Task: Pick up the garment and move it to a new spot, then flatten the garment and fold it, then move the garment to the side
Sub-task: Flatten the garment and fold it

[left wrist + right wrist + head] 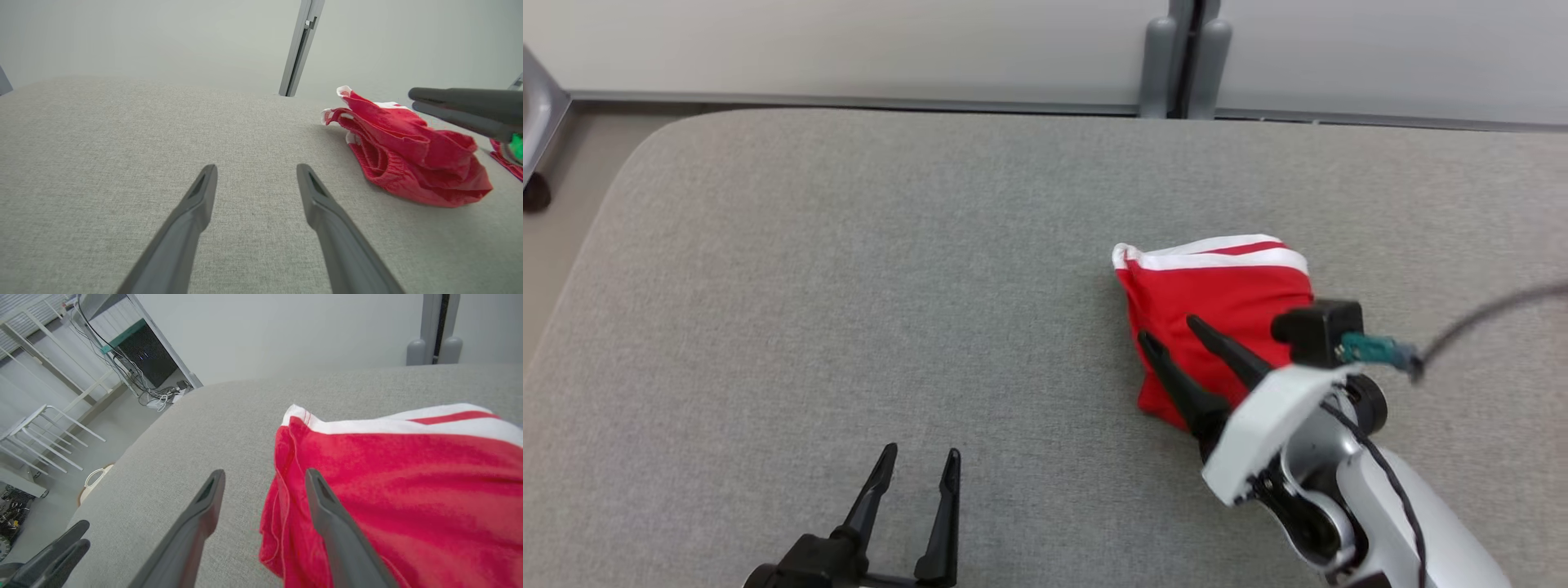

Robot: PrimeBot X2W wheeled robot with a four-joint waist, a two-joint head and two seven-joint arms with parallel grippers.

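Note:
The garment [1225, 286] is red with white stripes and lies in a folded bundle on the grey table [849, 286], right of centre. My right gripper [1168, 328] hovers open over its near left edge. In the right wrist view one finger lies over the red cloth [408, 477] and the other over bare table, with no cloth pinched between them [264, 475]. My left gripper [921, 451] stands open and empty near the front edge, well left of the garment [408, 155]. The left wrist view also shows its spread fingers [256, 167].
The table's rounded far-left corner [662, 139] drops to the floor. A grey post [1176, 57] stands against the wall behind. A cable [1486, 314] trails from my right wrist. White racks [49, 428] and wiring stand beyond the table's left side.

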